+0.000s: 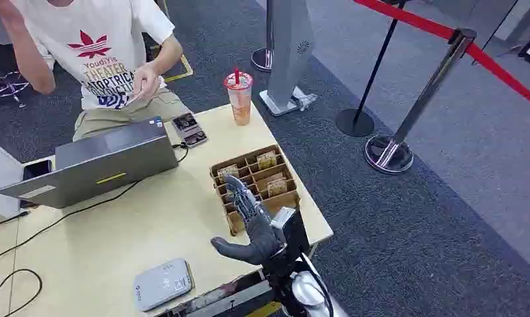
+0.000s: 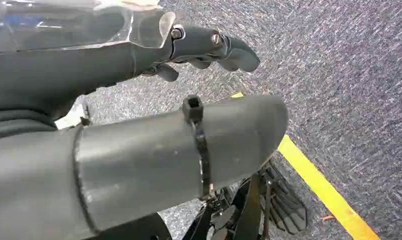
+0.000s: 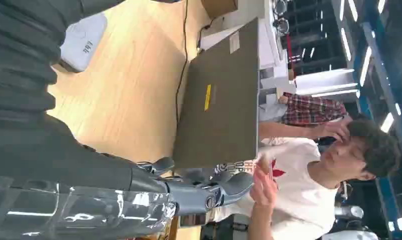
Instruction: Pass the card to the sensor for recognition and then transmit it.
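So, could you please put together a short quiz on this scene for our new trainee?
1. True or false: the right robot hand is holding a card.
2. Which thing is the right robot hand closest to? A) the laptop B) the cardboard box C) the drink cup
3. Fill in: in the head view, the flat grey device lies to the ____ of the cardboard box.

Key: 1 false, its fingers are spread and hold nothing; 2 B; 3 left.
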`<action>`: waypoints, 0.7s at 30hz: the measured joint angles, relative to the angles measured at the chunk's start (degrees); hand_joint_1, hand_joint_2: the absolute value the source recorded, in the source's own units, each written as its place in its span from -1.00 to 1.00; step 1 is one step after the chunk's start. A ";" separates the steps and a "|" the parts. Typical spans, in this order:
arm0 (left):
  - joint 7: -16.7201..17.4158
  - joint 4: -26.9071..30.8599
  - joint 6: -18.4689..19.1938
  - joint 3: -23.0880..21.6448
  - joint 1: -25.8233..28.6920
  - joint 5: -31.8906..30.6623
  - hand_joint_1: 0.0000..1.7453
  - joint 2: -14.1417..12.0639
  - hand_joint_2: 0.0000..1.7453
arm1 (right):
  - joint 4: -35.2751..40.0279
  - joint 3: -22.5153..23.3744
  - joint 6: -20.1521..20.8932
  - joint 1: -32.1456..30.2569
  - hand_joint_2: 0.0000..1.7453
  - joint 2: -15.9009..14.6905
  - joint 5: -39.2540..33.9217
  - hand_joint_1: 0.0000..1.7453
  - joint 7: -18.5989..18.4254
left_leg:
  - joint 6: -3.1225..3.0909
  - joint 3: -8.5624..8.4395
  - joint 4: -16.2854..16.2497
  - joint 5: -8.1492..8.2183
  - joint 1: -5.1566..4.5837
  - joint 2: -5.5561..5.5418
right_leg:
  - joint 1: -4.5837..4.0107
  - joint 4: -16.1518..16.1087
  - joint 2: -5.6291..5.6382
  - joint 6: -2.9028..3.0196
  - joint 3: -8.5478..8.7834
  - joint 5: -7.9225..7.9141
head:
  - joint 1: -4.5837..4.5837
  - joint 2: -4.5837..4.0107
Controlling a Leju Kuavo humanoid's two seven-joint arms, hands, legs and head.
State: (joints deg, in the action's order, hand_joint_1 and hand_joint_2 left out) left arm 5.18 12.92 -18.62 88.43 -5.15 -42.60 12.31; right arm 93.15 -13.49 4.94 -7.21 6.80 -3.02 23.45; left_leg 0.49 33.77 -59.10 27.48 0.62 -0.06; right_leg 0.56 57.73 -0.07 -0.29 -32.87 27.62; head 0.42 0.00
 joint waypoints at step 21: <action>0.74 0.13 -0.63 0.00 -0.12 2.14 -1.00 1.77 -1.00 | -2.16 -0.04 0.45 2.97 1.00 1.70 6.02 -1.00 0.28 | 0.00 0.01 0.00 -0.01 0.00 0.00 | 0.00 0.00 0.00 0.00 0.01 0.00 | -0.02 0.00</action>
State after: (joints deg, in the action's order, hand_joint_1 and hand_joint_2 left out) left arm 5.92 13.05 -19.26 88.43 -5.27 -40.46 14.08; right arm 90.99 -13.53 5.39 -4.24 8.50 3.01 23.73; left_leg 0.48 33.78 -59.10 27.47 0.62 -0.06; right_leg 0.56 57.73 -0.07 -0.29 -32.87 27.62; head 0.39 0.00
